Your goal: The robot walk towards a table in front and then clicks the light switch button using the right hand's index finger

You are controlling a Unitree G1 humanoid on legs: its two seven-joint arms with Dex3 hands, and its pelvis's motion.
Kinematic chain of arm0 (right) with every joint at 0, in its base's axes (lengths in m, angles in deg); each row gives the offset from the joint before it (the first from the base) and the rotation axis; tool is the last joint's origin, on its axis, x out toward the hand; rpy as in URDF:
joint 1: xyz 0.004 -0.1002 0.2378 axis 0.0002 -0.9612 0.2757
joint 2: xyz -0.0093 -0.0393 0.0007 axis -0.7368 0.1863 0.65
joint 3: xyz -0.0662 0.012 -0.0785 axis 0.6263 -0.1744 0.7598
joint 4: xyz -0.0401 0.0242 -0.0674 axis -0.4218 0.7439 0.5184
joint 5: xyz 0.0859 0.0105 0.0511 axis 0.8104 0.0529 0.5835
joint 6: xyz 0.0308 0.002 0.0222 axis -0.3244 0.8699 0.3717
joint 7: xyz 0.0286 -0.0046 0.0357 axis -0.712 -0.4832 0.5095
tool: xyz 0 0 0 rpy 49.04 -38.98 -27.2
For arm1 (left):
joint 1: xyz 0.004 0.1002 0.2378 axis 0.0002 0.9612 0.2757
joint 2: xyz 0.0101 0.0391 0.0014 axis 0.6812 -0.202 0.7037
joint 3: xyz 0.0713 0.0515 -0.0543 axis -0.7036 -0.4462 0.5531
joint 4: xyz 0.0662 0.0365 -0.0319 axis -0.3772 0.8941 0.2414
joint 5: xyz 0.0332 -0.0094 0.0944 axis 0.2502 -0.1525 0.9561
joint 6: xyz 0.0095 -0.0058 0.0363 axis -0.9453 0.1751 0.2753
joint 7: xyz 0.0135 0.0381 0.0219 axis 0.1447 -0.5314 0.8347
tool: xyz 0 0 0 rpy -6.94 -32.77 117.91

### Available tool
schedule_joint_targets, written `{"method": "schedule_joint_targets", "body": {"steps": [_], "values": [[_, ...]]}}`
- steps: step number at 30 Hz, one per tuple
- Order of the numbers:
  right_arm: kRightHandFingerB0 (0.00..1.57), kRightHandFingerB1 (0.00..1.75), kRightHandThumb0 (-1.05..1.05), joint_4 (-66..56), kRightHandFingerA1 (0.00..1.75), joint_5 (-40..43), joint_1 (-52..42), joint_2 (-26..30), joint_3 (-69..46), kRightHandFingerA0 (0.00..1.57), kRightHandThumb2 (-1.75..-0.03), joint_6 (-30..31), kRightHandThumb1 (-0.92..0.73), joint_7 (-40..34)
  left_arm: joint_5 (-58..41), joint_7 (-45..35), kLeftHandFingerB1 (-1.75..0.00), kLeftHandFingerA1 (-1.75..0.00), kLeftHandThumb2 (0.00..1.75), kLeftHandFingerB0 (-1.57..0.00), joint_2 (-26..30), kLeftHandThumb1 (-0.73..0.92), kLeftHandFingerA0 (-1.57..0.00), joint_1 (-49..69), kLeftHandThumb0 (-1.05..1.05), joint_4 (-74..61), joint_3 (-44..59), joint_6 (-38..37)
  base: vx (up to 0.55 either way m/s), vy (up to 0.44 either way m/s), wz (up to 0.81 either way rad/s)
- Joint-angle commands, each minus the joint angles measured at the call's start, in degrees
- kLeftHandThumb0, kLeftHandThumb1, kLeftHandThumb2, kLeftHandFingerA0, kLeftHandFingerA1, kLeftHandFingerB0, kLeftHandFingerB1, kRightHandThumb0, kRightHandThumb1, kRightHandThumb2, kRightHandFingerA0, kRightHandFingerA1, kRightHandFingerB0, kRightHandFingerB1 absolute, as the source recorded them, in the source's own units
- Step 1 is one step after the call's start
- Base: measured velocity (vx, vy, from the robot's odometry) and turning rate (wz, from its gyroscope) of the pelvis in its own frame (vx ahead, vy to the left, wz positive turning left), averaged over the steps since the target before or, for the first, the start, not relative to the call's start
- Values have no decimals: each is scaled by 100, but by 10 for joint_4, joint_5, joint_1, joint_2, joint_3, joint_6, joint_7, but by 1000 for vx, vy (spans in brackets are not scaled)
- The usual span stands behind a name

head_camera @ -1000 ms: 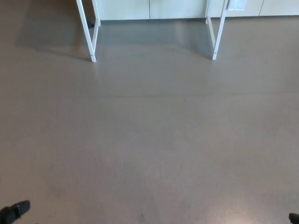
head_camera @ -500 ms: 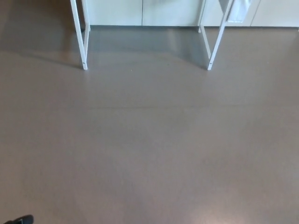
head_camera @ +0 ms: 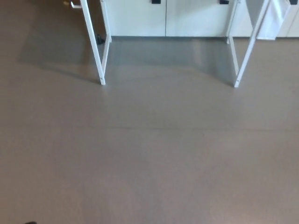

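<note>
Only the white legs of the table show, at the top of the head view: the left front leg point(head_camera: 96, 51) and the right front leg point(head_camera: 247, 51), with thinner rear legs behind them. The tabletop and the light switch button are out of the picture. A tiny black sliver of my left hand point(head_camera: 29, 222) touches the bottom edge at the left; too little shows to tell its state. My right hand is out of sight.
Brown floor point(head_camera: 149, 154) stretches between me and the table. White cabinets point(head_camera: 168, 18) with small black handles stand behind the table. A pale cloth or sheet point(head_camera: 279, 18) hangs by the right leg. A small dark object point(head_camera: 98, 39) sits by the left rear leg.
The whole picture has shifted: the table legs now sit lower and look larger, so the camera has come closer. The left hand has slid almost fully below the bottom edge.
</note>
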Motion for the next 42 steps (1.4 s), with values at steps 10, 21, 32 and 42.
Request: {"method": "schedule_joint_targets", "body": {"steps": [10,21,32,42], "values": [[28,43,-44,12,66,4,-14,7,1,55,-59,-25,-68,-8,1,-3,-38,-46,68,-17,10,82,-32,-2,-18,2,-6,0,427,204,-30],[28,43,-42,10,66,7,-38,3,1,55,-59,-37,-69,-4,3,-11,-48,-56,100,-10,13,62,-26,17,-13,-4,-13,-5,468,-39,23],[29,44,-41,11,67,4,-41,2,6,54,-60,-43,-70,-6,2,-15,-36,-46,66,-14,17,79,-31,17,-18,-5,-15,1,433,-52,19],[24,54,-49,41,68,-2,-54,7,12,49,-92,-68,-51,-3,8,-17,-36,-44,67,-14,16,78,-28,43,-19,-3,-23,-20,382,87,-17]]}}
